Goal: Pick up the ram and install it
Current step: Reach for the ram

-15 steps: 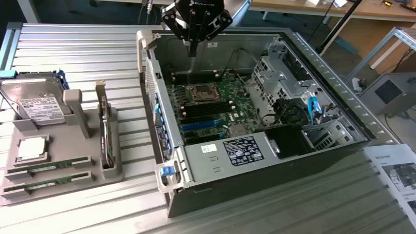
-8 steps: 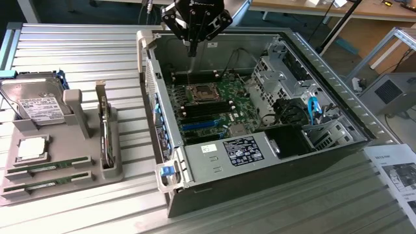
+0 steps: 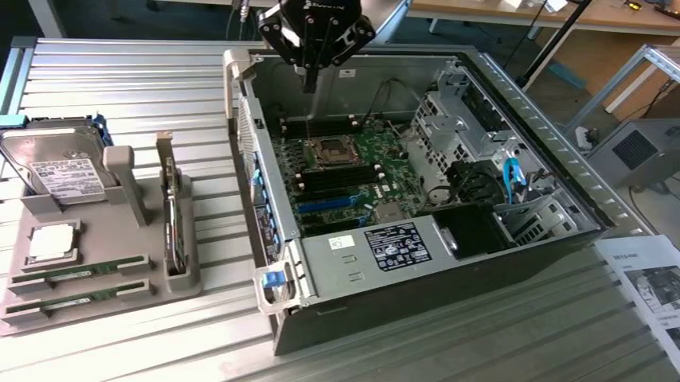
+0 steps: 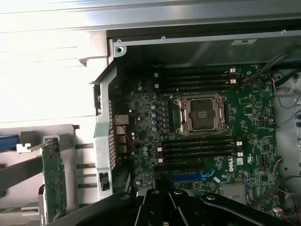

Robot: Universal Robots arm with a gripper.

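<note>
We see the gripper [image 3: 310,83] hanging over the far end of the open case [image 3: 351,278], its jaws together and holding nothing. From there the wrist view looks straight down past the gripper [image 4: 163,195] onto the board [image 4: 254,108], which suggests a pose chosen for looking over the slots [image 4: 197,146] beside the empty socket [image 4: 201,113]. The case lies on its side with the panel off, so the board faces up and can be reached from above. The ram [image 3: 83,274] is well apart from the gripper, at the exterior view's left. It stands on its long edge in slotted end holders of the grey tray [image 3: 32,318] on the desk [image 3: 127,72], just beside its twin [image 3: 72,300]. We judge the holders are there to keep each stick at a known place and angle for a clean pick. The same tray props the drive [image 3: 64,171] and the card [image 3: 170,207] upright in stands. Neither stick has been lifted yet, so the pick has not begun.
</note>
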